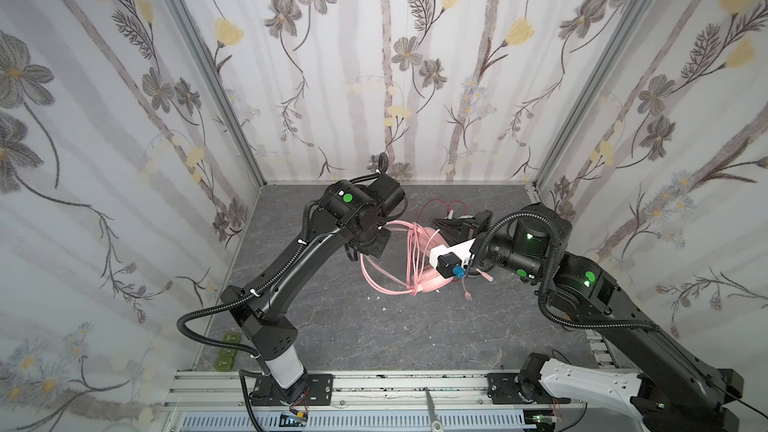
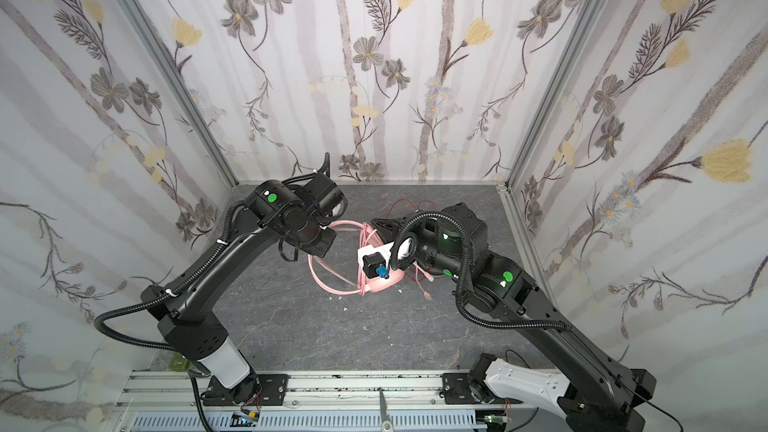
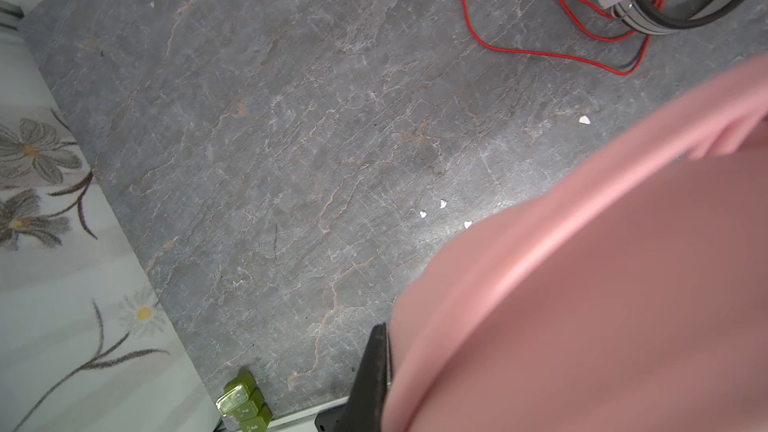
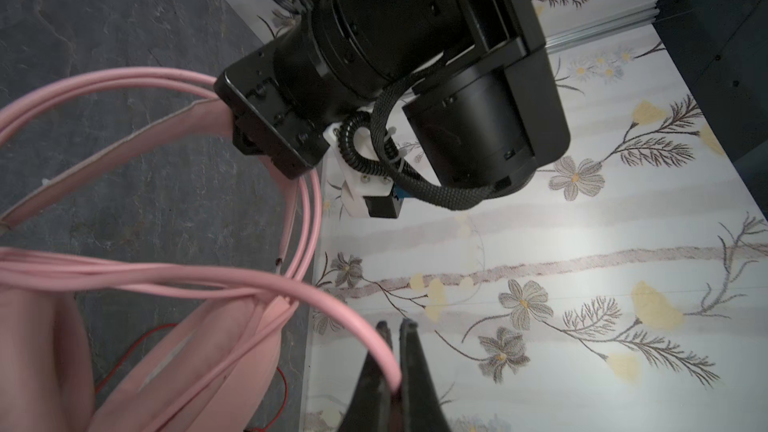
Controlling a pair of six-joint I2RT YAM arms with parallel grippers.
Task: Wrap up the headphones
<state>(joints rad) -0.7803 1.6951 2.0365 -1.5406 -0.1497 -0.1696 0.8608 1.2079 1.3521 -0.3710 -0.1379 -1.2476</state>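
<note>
Right fingers [image 4: 415, 376] are pinching the pink cord [image 4: 332, 297]; left fingers [image 3: 374, 371] are clamping, apparently, the headband of the pink headset [image 1: 430, 283], which is up in the air mid-way across the bench [image 1: 332, 334]. The white-and-black headset [image 3: 665, 20] is resting at its 1 o'clock, with the red cord [image 3: 519, 51] trailing beside it.

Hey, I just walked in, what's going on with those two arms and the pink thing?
The two arms are wrapping a headset's cord. The left tool is clamped on the headband of the pink headset. The right tool pinches a stretch of the pink cord, and several loops are already gathered across the headset. The white-and-black headset lies on the table behind them, with neither tool on it.
</note>
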